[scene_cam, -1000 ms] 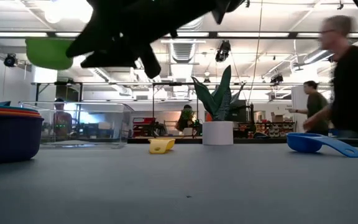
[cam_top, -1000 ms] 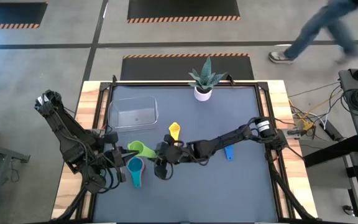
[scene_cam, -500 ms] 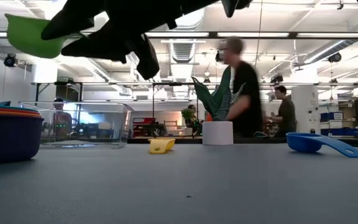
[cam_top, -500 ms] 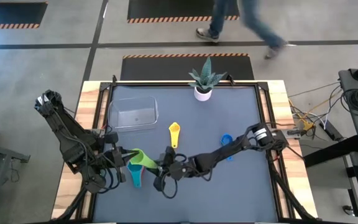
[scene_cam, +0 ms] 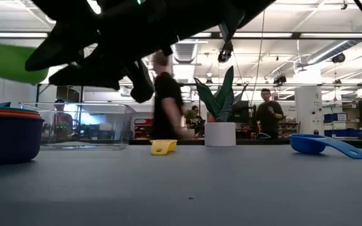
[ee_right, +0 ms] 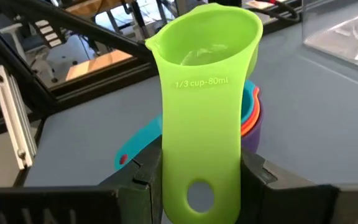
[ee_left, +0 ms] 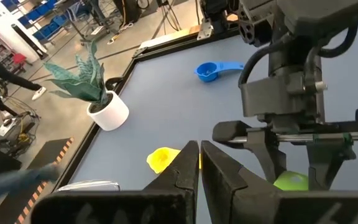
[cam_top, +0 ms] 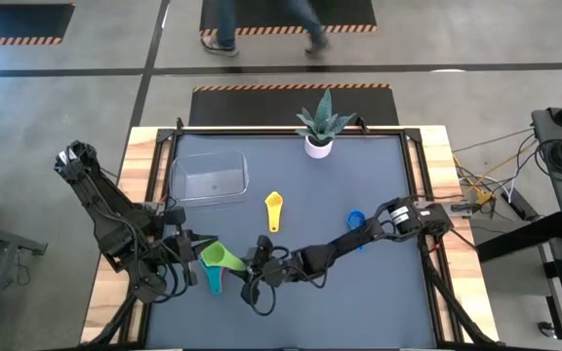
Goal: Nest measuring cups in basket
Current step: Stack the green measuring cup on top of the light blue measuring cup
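Note:
My right gripper [ee_right: 201, 180] [cam_top: 246, 265] is shut on the green measuring cup [ee_right: 204, 74] [cam_top: 220, 255] [scene_cam: 6, 61]. The cup hangs over a nested stack of teal, orange and purple cups [ee_right: 252, 109] [scene_cam: 8, 135] near the table's left side. The stack's teal handle [cam_top: 214, 284] points to the near edge. The yellow cup [cam_top: 274, 206] and blue cup [cam_top: 355, 221] lie apart on the table. The clear basket [cam_top: 208, 177] stands at far left. My left gripper [ee_left: 199, 154] [cam_top: 187, 244] is shut, holds nothing and waits left of the stack. My right gripper pinches the green cup's flat handle near its free end, beside the hanging hole [ee_right: 199, 194], one finger on each long edge. It reaches in from the table's right. The cup is lifted clear and held mouth up above the stack.
A small white pot with a plant [cam_top: 318, 130] stands at the middle of the far edge. My right arm [cam_top: 359, 234] stretches across the table's middle, over part of the blue cup. A person [scene_cam: 167, 100] walks in the room beyond the far edge.
My right gripper has carried the green cup toward the table's near edge, so it now sits over the nested stack. The cup has stayed lifted and mouth up. My left arm has kept still. A person has walked across the room behind the table.

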